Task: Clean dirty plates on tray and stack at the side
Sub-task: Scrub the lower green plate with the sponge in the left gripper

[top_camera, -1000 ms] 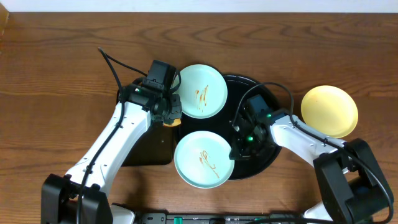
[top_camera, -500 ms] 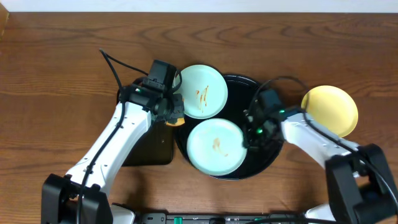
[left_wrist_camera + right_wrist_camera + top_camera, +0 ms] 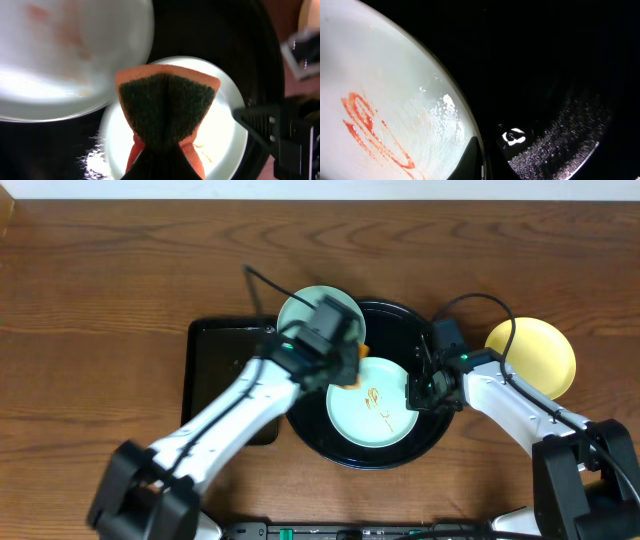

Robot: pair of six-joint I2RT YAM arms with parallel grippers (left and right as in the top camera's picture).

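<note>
Centrally on the large glossy black round tray (image 3: pixel 400 340), a sauce-streaked mint-blue plate (image 3: pixel 345 415) is pinched at its rim by the right gripper (image 3: pixel 418 392); an orange, green-faced sponge (image 3: pixel 167 107) is clamped over it by the left gripper (image 3: pixel 165 165).

dark brown wood-grain table (image 3: pixel 90 280) filling the overhead view, pale strip (image 3: pixel 330 188) running along its far edge, soft even light falling across it
</note>
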